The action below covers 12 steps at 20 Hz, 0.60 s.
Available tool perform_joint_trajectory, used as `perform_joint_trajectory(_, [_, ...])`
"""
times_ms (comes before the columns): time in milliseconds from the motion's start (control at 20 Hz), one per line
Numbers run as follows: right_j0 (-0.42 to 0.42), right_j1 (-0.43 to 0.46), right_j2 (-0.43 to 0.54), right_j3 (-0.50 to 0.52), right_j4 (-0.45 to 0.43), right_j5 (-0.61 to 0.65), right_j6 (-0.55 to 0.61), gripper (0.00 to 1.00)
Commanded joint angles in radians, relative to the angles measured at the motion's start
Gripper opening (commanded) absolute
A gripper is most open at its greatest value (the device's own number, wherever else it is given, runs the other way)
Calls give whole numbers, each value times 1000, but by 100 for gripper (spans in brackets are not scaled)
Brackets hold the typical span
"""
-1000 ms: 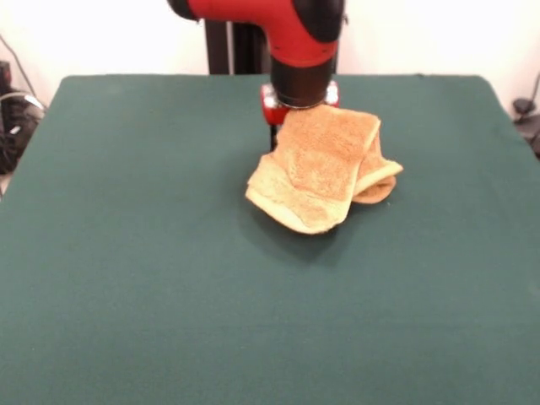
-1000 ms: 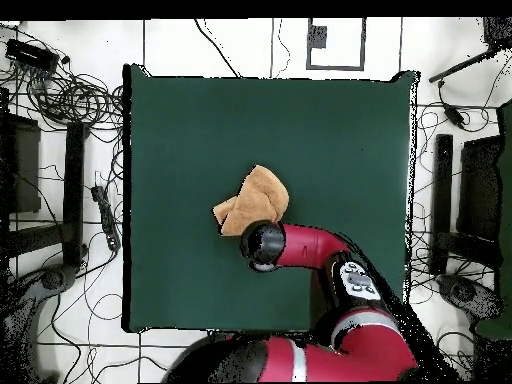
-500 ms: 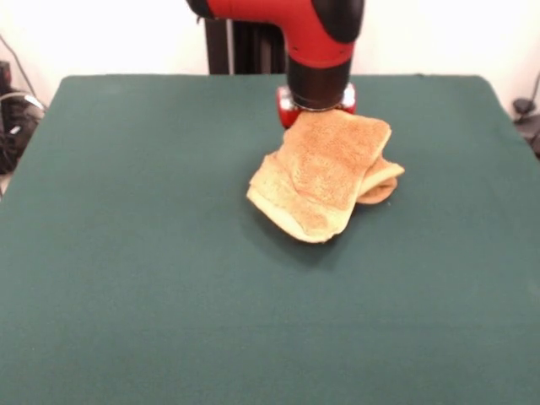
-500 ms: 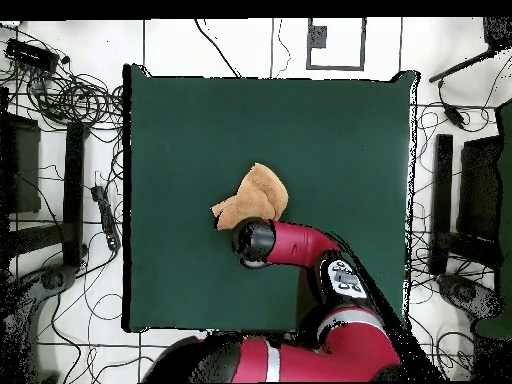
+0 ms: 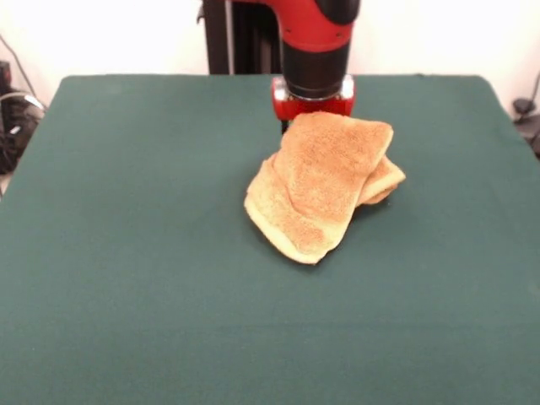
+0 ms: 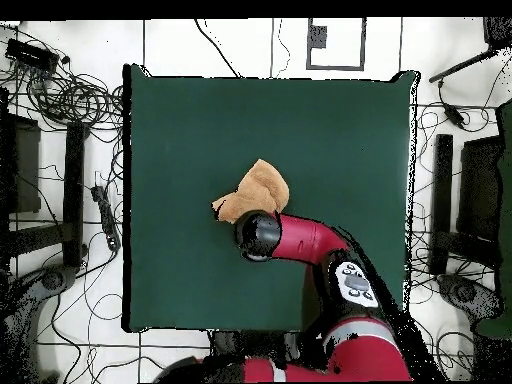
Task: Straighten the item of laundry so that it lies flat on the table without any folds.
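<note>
Vs. a sec ago the arm has slid sideways along the far side of the towel (image 5: 325, 181) and carried the top edge w/ it: the upper flap now spreads wider and stands a bit more open, and the lower lobe reaches further toward the camera in the front view. The hand (image 5: 312, 108) sits right at the towel's top edge, its red housing just behind and above the cloth; fingers are hidden by cloth and wrist, so can't tell how far open it is or whether it really has the raised edge right under it. Judgement: the towel is far from flat, w/ at least two layers stacked and a smaller tuck poking out beside the main flap. It lies directly below and in front of the hand, near the tabletop (image 5: 126, 278) middle. In the overhead view the arm (image 6: 300, 240) covers the towel's near edge. Off the tabletop only cables and stands on the floor, well apart. Nothing blocks a pull; main hindrance is the cloth's own doubled layers.
</note>
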Motion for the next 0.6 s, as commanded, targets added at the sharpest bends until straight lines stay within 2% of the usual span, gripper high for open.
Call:
perform_joint_trajectory(50, [-19, -66, 117, -101, 76, 196, 95, 100])
perform_joint_trajectory(350, [-32, -70, 147, -170, 54, 281, 42, 100])
perform_joint_trajectory(600, [-40, -65, 184, -208, 19, 281, -30, 100])
